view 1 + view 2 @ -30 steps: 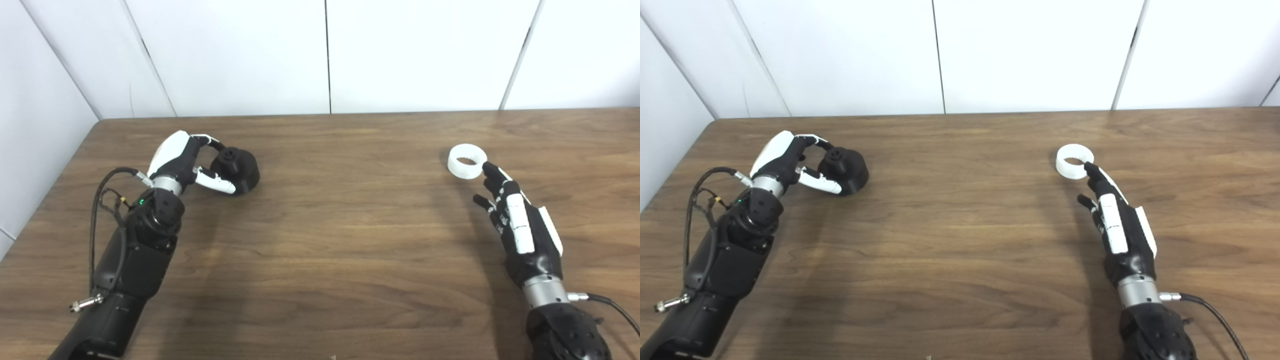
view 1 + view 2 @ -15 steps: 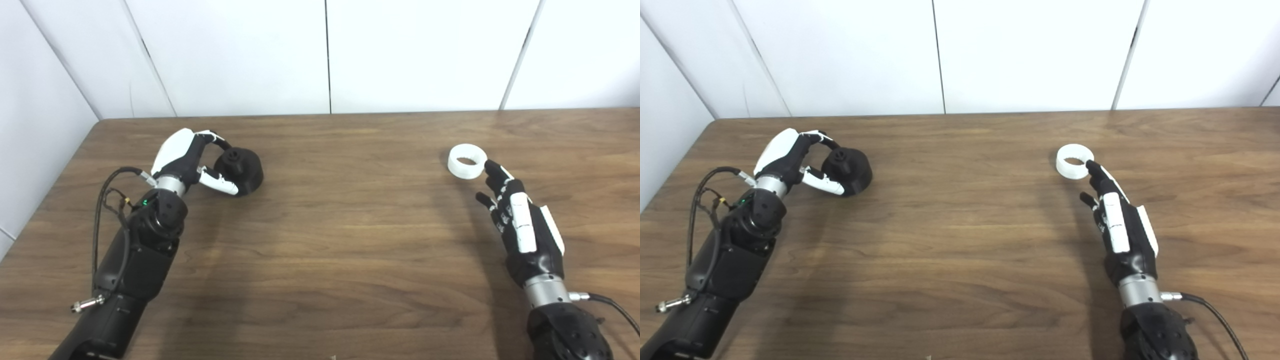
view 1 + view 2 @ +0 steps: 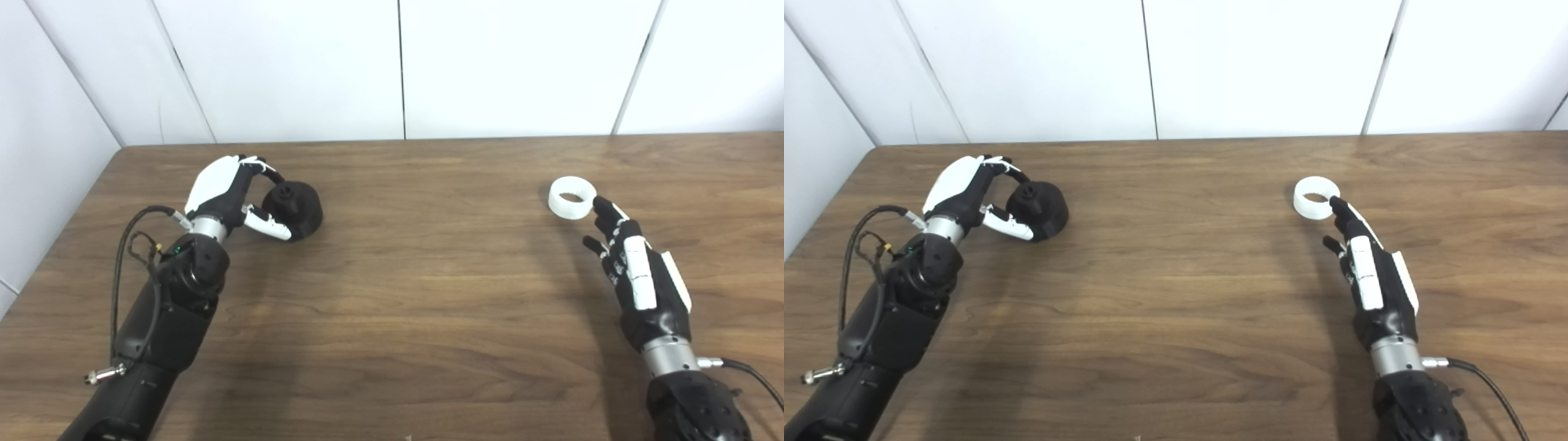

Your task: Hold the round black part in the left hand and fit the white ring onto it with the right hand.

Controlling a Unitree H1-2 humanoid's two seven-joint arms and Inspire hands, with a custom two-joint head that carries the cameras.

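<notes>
Closest to the camera are the two dark arms, coming up from the bottom over the brown wooden tabletop point(image 3: 404, 294).

A little farther in, on the right side, is the right hand point(image 3: 637, 275). Its fingers are stretched out almost straight and it holds nothing. One fingertip point(image 3: 597, 204) reaches up to the edge of the white ring point(image 3: 572, 197). It looks like it is touching the ring or just beside it, but I cannot tell which. The ring lies flat on the tabletop with its hole facing up.

On the left side, about as far back, the left hand point(image 3: 229, 196) is curled around the round black part point(image 3: 294, 208). The curved fingers go over the top and the thumb comes in from the near side. The part looks pinched between them, though it seems to sit on the tabletop, not lifted.

Farthest back is the plain white wall point(image 3: 398, 67).

The job looks like it has only just begun. The black part has a hand around it, which is the first bit. The ring is not picked up yet. It sits well apart from the black part. The right hand must grab it, carry it over and push it on.
</notes>
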